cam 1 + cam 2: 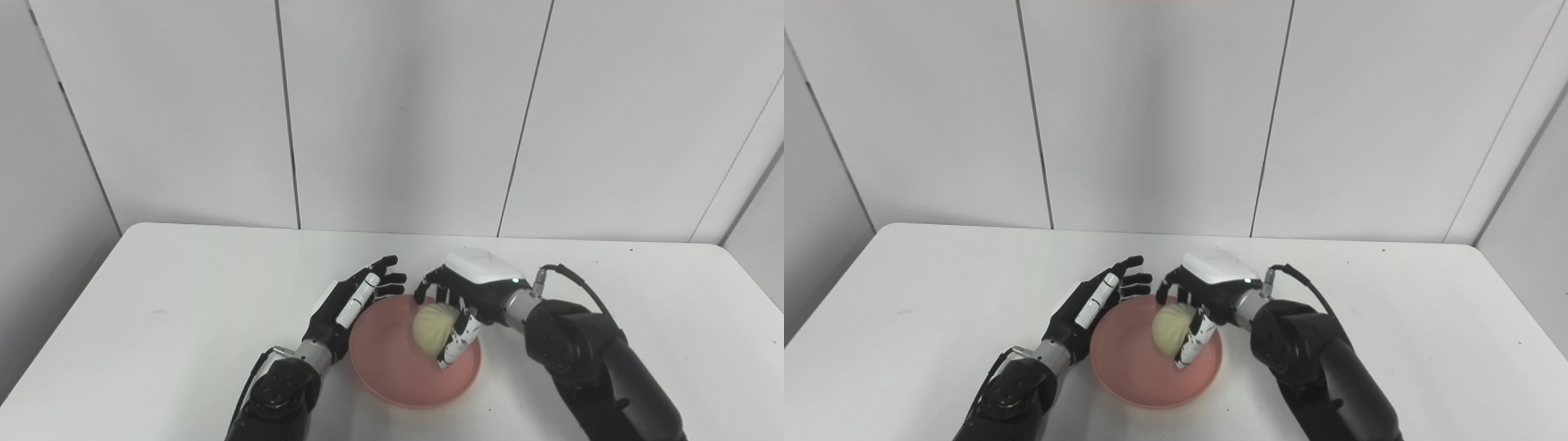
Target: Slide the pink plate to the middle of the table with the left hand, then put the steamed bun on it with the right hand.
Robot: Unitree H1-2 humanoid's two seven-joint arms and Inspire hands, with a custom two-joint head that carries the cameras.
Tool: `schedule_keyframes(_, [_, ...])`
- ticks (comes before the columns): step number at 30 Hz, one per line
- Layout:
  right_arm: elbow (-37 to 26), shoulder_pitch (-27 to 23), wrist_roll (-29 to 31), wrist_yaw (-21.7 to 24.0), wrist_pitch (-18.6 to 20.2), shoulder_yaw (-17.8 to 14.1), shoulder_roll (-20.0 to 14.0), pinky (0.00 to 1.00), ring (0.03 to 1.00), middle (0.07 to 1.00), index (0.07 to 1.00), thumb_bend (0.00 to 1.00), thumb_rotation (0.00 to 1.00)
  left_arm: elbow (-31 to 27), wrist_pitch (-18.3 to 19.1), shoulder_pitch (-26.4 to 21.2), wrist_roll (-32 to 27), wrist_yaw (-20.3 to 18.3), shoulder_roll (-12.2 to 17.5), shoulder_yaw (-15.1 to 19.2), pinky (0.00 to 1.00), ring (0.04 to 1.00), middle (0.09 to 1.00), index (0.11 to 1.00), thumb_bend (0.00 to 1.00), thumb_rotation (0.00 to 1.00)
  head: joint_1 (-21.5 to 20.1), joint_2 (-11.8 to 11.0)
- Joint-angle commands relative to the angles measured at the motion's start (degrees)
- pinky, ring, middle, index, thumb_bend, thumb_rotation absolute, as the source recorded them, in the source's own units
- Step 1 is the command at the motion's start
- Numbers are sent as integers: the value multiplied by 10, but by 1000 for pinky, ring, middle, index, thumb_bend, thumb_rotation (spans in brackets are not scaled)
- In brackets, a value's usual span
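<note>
Pink plate (392, 373) sits near table (153, 318) centre w/ steamed bun (432, 328) over its middle, right hand (465, 300) curled round it from 3 o'clock. Left hand (352, 303) at plate's 9 o'clock rim, fingers straight, slightly apart, holding nothing. Bun looks soft & light, so grip sides gently, no squeezing
</note>
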Motion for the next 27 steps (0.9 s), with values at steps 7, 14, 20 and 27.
schedule_keyframes(7, [62, -27, 13, -80, -79, 21, 19, 498, 583, 656, 639, 741, 0, 18, 11, -5, 13, -2, -4, -11, 726, 761, 769, 797, 684, 879, -1, 0])
schedule_keyframes(14, [86, -26, 5, -108, -108, 44, 20, 423, 514, 630, 648, 750, 0, 20, 8, -5, 21, 0, -3, -16, 712, 757, 793, 823, 653, 945, -2, 1])
schedule_keyframes(20, [83, -19, 11, -123, -118, 47, 19, 442, 545, 665, 687, 772, 0, 23, 5, -6, 21, -1, -1, -18, 712, 757, 801, 835, 658, 957, -3, 0])
schedule_keyframes(27, [53, -19, -3, -85, -97, 60, 4, 540, 698, 772, 781, 985, 313, 12, 12, -4, 23, -5, 0, -19, 638, 732, 787, 854, 641, 986, -3, 1])
